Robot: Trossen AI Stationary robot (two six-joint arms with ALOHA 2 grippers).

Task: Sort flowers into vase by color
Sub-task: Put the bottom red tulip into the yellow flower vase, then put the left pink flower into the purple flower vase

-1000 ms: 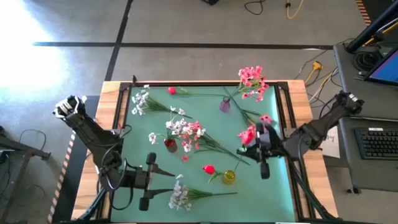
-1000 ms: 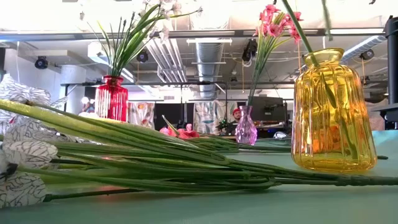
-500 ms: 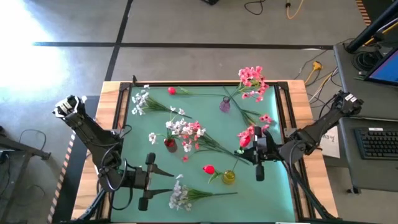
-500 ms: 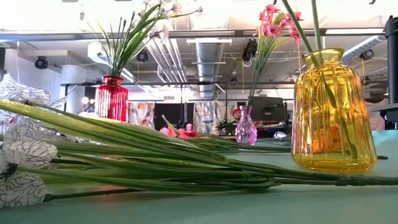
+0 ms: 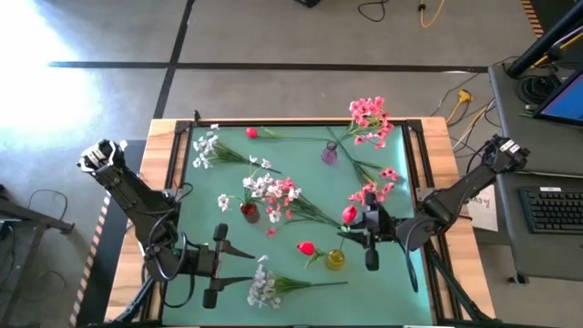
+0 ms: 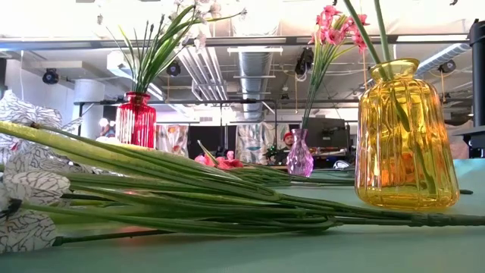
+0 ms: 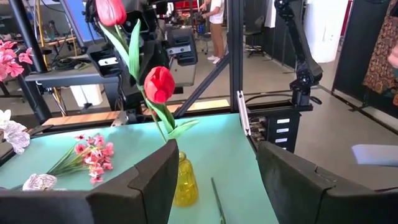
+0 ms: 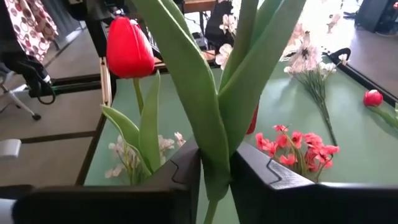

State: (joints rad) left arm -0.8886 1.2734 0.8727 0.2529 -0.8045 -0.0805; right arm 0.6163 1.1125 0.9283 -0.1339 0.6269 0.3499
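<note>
My right gripper [image 5: 367, 226] is shut on a red-bud flower [image 5: 349, 214] just above and slightly to the right of the yellow vase [image 5: 335, 260]. That vase has another red bud [image 5: 307, 247] standing in it. The low view shows two green stems [image 6: 377, 34] rising from the yellow vase [image 6: 405, 136]. White blossoms [image 5: 271, 189] stand in the red vase [image 5: 249, 211]. Pink blossoms [image 5: 369, 118] stand in the purple vase [image 5: 329, 153]. My left gripper [image 5: 219, 265] waits open near the table's near-left corner. My right gripper pinches the flower's stem and long green leaves [image 8: 214, 163] between its two fingers [image 8: 180, 171], below the bud. It comes roughly level from the table's right, with the fingers across the stem. The flower stands nearly upright, and its lower stem [image 6: 379, 45] runs down into the yellow vase's mouth.
Loose on the green mat lie a white spray [image 5: 264, 287] near the near edge, a white spray [image 5: 205, 146] and a red bud [image 5: 250, 133] at the far side, and a pink spray [image 5: 384, 178] on the right. Black rails [image 5: 164, 182] frame the mat.
My right gripper has moved toward the table's near edge and left, toward the yellow vase, carrying the red bud with it. In the low view the held stem has shifted left until it stands beside the other stem over the vase's neck.
</note>
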